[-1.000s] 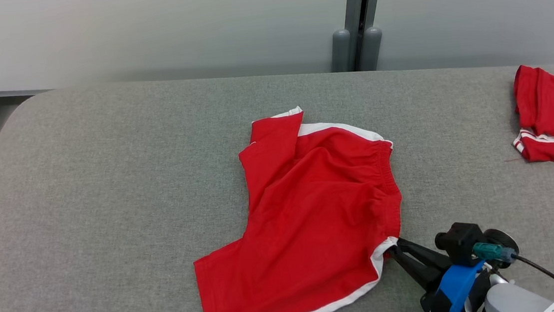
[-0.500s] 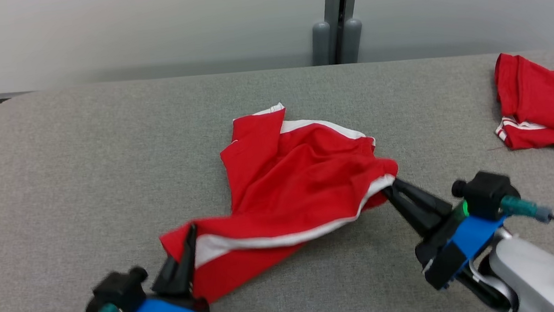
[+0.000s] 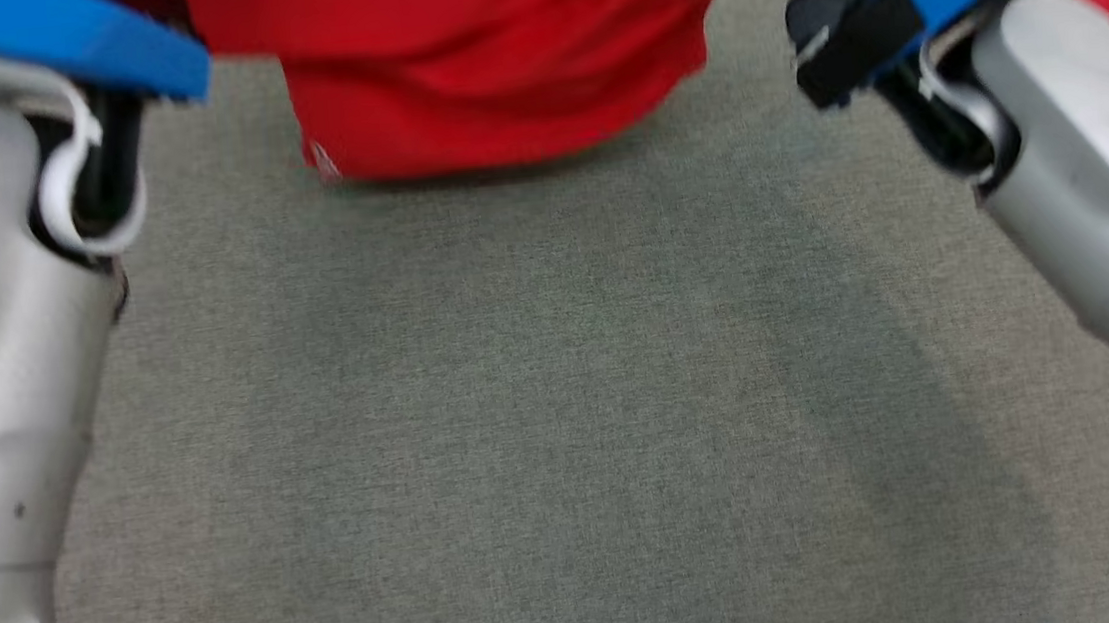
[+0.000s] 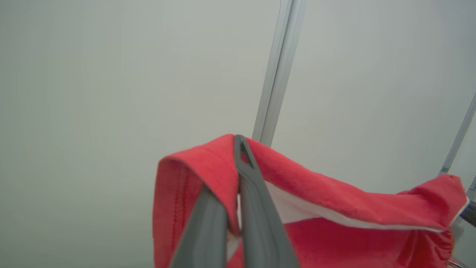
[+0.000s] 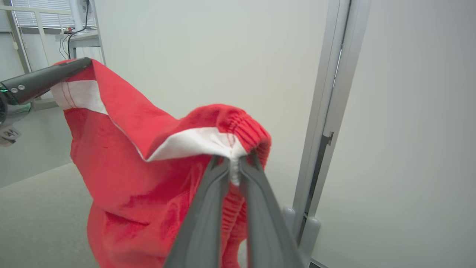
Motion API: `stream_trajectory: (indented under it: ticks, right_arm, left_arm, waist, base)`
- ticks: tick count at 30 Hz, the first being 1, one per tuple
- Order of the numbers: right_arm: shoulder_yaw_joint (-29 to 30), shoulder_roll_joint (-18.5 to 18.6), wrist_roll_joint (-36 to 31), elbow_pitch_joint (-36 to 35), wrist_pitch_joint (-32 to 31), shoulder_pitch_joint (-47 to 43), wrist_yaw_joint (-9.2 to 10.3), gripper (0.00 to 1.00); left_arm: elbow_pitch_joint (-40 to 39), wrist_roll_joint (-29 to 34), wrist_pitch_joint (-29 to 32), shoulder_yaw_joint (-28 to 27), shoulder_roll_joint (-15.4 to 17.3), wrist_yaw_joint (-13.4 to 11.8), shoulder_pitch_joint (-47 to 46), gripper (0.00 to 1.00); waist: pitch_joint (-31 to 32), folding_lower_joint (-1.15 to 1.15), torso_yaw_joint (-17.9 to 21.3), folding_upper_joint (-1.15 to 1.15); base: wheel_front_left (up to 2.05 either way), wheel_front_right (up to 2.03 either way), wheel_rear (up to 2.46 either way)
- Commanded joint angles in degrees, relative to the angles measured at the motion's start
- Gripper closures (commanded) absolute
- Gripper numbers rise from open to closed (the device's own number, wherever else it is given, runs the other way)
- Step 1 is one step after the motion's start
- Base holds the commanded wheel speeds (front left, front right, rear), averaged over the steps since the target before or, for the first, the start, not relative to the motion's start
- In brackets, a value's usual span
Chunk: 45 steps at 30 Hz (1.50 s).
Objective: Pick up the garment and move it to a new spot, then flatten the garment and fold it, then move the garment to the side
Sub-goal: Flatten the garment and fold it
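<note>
Left wrist view: left gripper (image 4: 235,163) pinches shorts (image 4: 334,208). Right gripper (image 5: 234,163) pinches the waistband (image 5: 243,128); thin bites could slip mid-carry.

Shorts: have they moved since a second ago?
Yes, upward. Earlier flat on the table, the shorts now hang from the left end effector and right end effector.

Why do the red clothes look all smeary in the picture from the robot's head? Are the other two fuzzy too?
Head view: smeared all over, the red garment and grey table soft, a dim shadow below the cloth. Left wrist view: a bit hazy, the garment's edges soft. Right wrist view: sharpest, the waistband stitching shows clearly.
</note>
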State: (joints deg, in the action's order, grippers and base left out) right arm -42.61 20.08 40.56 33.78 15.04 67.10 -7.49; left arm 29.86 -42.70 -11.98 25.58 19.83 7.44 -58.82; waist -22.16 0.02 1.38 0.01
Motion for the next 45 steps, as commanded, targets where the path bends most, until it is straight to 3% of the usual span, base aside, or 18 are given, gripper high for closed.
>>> stream_trajectory:
  ticks: [1,8,14,21,23,32,39,45]
  right_arm:
    - [-0.1,-0.68,0.64,1.57,0.18,3.93,-0.01,1.0]
    - [3.32,-3.31,-0.07,8.98,0.17,19.89,-0.01,1.0]
    - [4.35,-4.65,-1.07,11.66,0.17,20.68,-0.01,1.0]
    - [1.49,-4.35,-0.81,11.39,0.18,9.73,-0.01,1.0]
    - [1.12,-4.58,0.13,10.49,0.18,5.18,-0.01,1.0]
    - [-0.32,-2.1,-2.77,-0.02,0.18,-17.07,-0.01,1.0]
    - [2.1,0.37,-3.3,-7.91,0.18,-34.43,-0.01,1.0]
    - [2.67,1.75,-4.57,-12.41,0.18,-44.57,-0.01,1.0]
  left_arm:
    - [1.43,-1.04,0.31,0.45,0.2,0.07,-4.18,1.0]
    - [8.31,-4.29,-0.5,3.92,-0.02,0.07,-22.75,1.0]
    - [9.94,-8.29,-2.33,8.73,-0.87,0.07,-25.21,1.0]
    - [8.78,-11.43,-3.25,11.09,-0.36,0.07,-13.25,1.0]
    - [6.86,-9.58,-3.22,11.76,0.34,0.07,-7.71,1.0]
    - [-7.62,-4.24,-3.25,0.91,0.06,0.07,23.13,1.0]
    - [-14.68,-1.25,-3.25,-0.25,-0.75,0.07,41.59,1.0]
    - [-16.66,0.21,-3.26,0.89,-0.46,0.07,50.39,1.0]
  waist:
    - [-1.38,-0.02,-0.09,-0.01]
    - [-4.57,-0.02,1.09,-0.01]
    - [-4.88,-0.02,0.59,-0.01]
    - [-4.55,-0.02,0.29,-0.01]
    - [-4.0,-0.02,0.65,-0.01]
    - [1.54,-0.02,1.72,-0.01]
    - [7.0,-0.02,0.91,-0.01]
    - [10.14,-0.02,0.91,-0.01]
  base:
    - [0.0,0.0,0.0]
    - [0.0,0.0,0.0]
    - [0.0,0.0,0.0]
    - [0.0,0.0,0.0]
    - [0.0,0.0,0.0]
    - [0.0,0.0,0.0]
    - [0.0,0.0,0.0]
    - [0.0,0.0,0.0]
